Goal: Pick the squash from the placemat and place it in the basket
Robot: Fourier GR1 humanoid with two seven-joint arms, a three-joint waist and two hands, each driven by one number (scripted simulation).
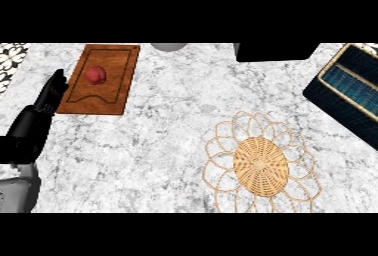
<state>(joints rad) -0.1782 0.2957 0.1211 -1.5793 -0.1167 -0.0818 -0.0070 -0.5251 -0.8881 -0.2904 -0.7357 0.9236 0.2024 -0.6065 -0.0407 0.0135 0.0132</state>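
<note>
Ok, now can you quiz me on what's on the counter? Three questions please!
1. True or false: the red round thing lies on the woven mat.
2. Which hand can you see? A) the left hand B) the right hand C) both
3. Fill in: the dark blue basket sits at the view's ____ edge.

Key: 1. False, it lies on the wooden board. 2. A, with straight fingers beside the board. 3. Right.
</note>
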